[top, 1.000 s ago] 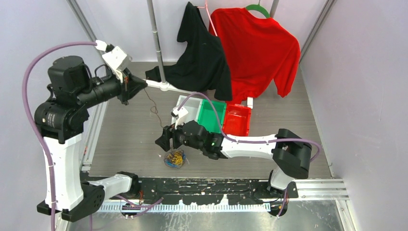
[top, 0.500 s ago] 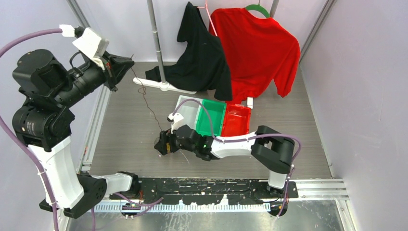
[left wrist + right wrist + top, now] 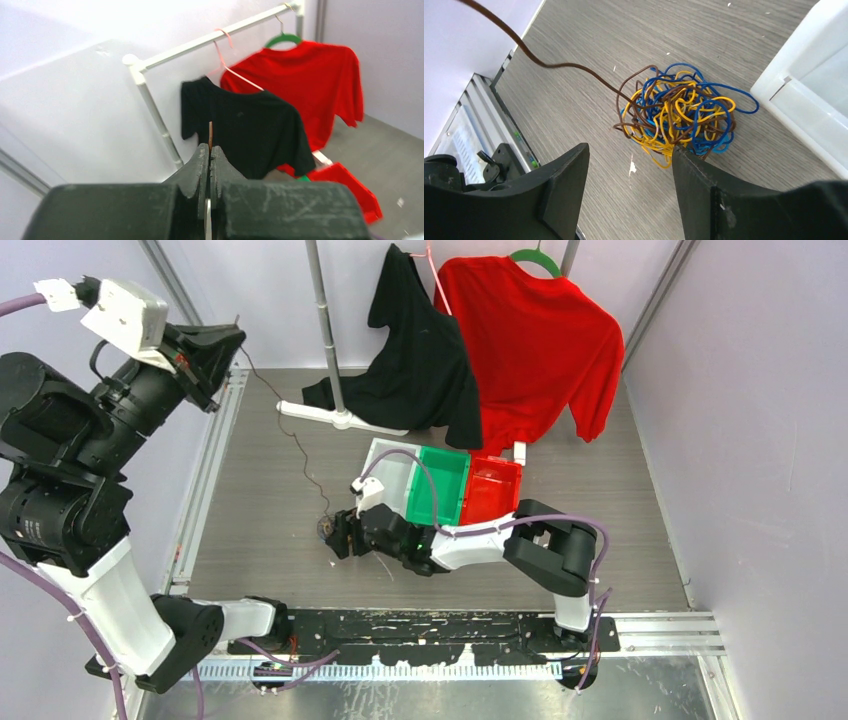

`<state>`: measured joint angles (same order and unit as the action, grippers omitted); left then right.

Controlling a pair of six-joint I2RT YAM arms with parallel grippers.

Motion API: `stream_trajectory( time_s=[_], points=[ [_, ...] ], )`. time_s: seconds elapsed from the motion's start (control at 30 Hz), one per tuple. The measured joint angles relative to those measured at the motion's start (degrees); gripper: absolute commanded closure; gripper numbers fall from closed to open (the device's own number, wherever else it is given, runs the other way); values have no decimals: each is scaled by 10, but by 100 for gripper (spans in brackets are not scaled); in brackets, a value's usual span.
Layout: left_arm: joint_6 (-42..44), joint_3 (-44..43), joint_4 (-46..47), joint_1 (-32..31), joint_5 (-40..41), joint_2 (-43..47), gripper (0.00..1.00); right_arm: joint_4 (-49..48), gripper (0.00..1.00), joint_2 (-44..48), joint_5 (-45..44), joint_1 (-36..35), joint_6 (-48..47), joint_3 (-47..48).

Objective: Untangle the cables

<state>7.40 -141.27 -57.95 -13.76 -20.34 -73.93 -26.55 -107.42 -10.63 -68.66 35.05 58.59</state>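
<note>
The main risk is the knot tightening. The left gripper, raised high at the far left, is clamped on a brown wire, and only a short end shows above its closed fingers. That wire runs down in a long line to the tangle. If the pull goes on with nothing pinning the bundle, I judge the whole ball will lift or drag along, or its loops will cinch down. The short end could also slip out of the grip.

The right gripper has its jaws apart and holds nothing, with the tangle just beyond its fingertips. The tangle lies on the table just left of the white bin. It is a loose, springy ball of yellow, blue and brown strands, with open loops at its edges.
</note>
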Motion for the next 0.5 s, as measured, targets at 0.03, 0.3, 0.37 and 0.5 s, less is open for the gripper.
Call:
stream_trajectory(
  time_s=[0.03, 0.3, 0.37, 0.5],
  points=[
    [1, 0, 11, 0, 12, 0, 100, -3, 36, 0, -6, 0, 1, -1],
    [21, 4, 121, 0, 99, 2, 100, -10, 51, 46, -58, 4, -7, -77],
    [20, 31, 128, 0, 102, 16, 100, -1, 36, 83, -66, 8, -16, -84],
    [21, 90, 126, 0, 102, 39, 100, -2, 22, 146, -51, 14, -46, -72]
  ],
)
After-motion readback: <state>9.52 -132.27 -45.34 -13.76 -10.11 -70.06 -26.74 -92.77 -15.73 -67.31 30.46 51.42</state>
